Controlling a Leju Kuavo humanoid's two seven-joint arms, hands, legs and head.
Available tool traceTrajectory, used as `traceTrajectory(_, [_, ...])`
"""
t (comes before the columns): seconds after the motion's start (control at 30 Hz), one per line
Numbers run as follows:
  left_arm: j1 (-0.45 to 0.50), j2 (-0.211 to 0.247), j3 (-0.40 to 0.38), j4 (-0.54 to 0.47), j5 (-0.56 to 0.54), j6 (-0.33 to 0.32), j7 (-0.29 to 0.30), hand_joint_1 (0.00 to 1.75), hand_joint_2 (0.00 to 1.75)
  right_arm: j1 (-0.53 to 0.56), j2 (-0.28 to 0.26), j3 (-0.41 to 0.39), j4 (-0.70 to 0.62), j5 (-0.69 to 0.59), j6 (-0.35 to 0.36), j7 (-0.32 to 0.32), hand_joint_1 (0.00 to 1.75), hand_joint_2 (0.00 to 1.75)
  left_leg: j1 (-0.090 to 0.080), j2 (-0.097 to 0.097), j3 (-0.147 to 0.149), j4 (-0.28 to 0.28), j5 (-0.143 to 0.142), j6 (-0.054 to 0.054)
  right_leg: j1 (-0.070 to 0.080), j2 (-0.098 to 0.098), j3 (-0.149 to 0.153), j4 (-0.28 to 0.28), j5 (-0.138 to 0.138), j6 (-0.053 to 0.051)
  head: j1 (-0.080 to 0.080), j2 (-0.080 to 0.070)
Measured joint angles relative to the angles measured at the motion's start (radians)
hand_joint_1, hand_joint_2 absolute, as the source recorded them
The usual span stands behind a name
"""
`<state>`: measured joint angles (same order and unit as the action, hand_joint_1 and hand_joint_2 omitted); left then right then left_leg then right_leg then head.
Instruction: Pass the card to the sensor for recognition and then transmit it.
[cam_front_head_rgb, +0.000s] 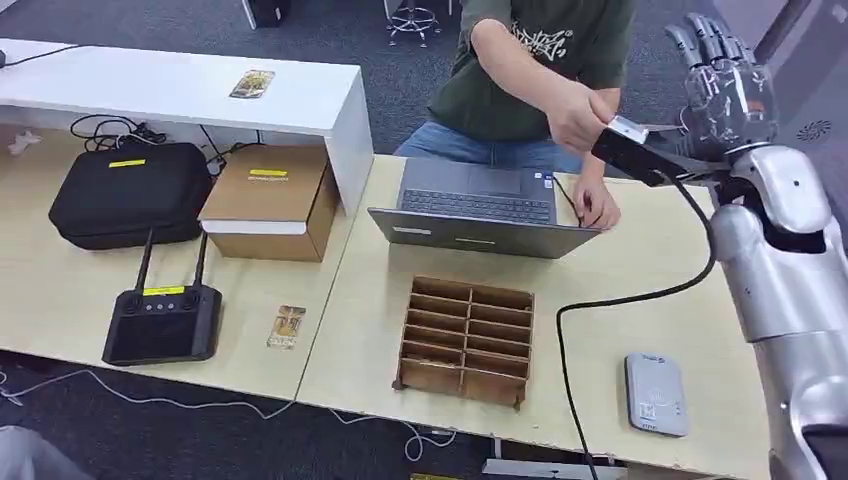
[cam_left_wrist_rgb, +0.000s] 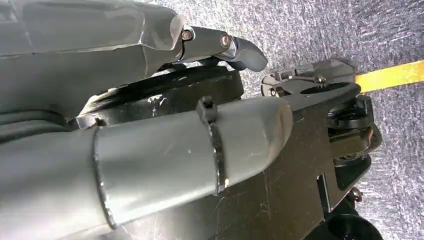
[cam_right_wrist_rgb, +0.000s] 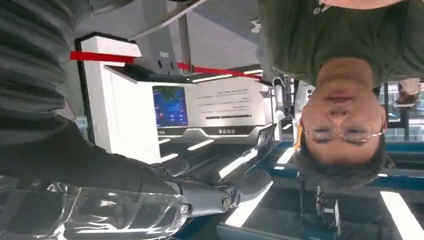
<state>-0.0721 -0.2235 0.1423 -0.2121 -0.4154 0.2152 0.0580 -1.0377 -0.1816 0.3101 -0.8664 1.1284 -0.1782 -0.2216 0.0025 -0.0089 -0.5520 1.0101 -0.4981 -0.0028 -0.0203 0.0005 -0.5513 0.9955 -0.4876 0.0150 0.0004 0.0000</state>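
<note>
Using the wooden divider tray (cam_front_head_rgb: 465, 340) in the middle of the table as the reference. Way off to its left there's a black zip case (cam_front_head_rgb: 130, 193) and a black controller (cam_front_head_rgb: 162, 322) with two antennas, and a cardboard box (cam_front_head_rgb: 268, 200) sits behind-left of the tray. The card (cam_front_head_rgb: 286, 326) lies flat on the table just left of the tray, between it and the controller. It's small and upright-rectangular with a yellowish-brown picture on its face, and nothing is touching it. A second card (cam_front_head_rgb: 252, 83) that looks much the same lies on the white shelf (cam_front_head_rgb: 300, 100), far behind-left of the tray.

Right behind the tray is an open grey laptop (cam_front_head_rgb: 478, 212), with a person (cam_front_head_rgb: 540, 60) in a dark green shirt leaning over it. One of their hands is holding something small and pale up near the robot's right wrist; can't tell what it is. The grey sensor pad (cam_front_head_rgb: 656, 393) lies to the right of the tray, near the table's front edge.

The right hand (cam_front_head_rgb: 720, 75) is raised high, behind-right of the tray, with its fingers stretched out and apart and nothing in them. The left hand (cam_left_wrist_rgb: 165, 100) hangs over grey carpet, and I can't tell how far it's open.
</note>
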Motion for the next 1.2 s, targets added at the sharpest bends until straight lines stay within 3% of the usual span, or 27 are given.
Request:
traceTrajectory(0.63, [0.0, 0.004, 0.0, 0.0, 0.0, -0.002, 0.003, 0.0, 0.0, -0.006, -0.005, 0.058, 0.029, -0.04, 0.002, -0.005, 0.0, 1.75, 0.0, 0.0, 0.005, 0.002, 0.0, 0.0, 0.0, 0.0, -0.002, 0.0, 0.001, 0.0, 0.0, 0.0])
traceTrajectory(0.67, [0.0, 0.004, 0.0, 0.0, -0.001, -0.001, 0.003, 0.0, 0.0, -0.006, -0.005, 0.062, 0.029, -0.04, 0.002, -0.002, 0.19, 1.75, 0.0, 0.0, 0.005, 0.002, 0.0, 0.0, 0.0, 0.0, -0.001, 0.0, 0.001, 0.0, 0.0, 0.0])
traceTrajectory(0.7, [0.0, 0.004, 0.0, 0.0, -0.001, -0.001, 0.002, 0.0, 0.0, -0.007, -0.005, 0.066, 0.029, -0.04, 0.003, -0.001, 0.68, 1.75, 0.0, 0.0, 0.005, 0.002, 0.0, 0.0, 0.0, 0.0, -0.001, 0.0, 0.001, 0.0, 0.0, 0.0])
traceTrajectory(0.73, [0.0, 0.004, 0.0, 0.0, -0.003, 0.0, 0.002, 0.0, 0.0, -0.007, -0.006, 0.068, 0.029, -0.041, 0.005, 0.001, 0.68, 1.75, 0.0, 0.0, 0.005, 0.002, 0.0, 0.0, 0.0, 0.0, -0.001, 0.0, 0.001, 0.0, 0.0, 0.0])
traceTrajectory(0.77, [0.0, 0.004, 0.0, 0.0, -0.004, 0.0, 0.002, 0.0, 0.0, -0.007, -0.006, 0.069, 0.029, -0.042, 0.005, 0.002, 1.75, 1.75, 0.0, 0.0, 0.005, 0.002, 0.0, 0.0, 0.0, 0.0, -0.002, 0.0, 0.001, 0.0, 0.0, 0.0])
traceTrajectory(1.2, [-0.003, 0.005, 0.0, 0.0, -0.014, -0.006, 0.014, 0.0, 0.0, -0.002, -0.016, 0.083, 0.028, -0.043, 0.003, 0.019, 1.75, 1.75, 0.0, 0.0, 0.005, 0.002, 0.0, 0.0, 0.0, 0.0, -0.002, 0.0, 0.001, 0.001, 0.0, 0.0])
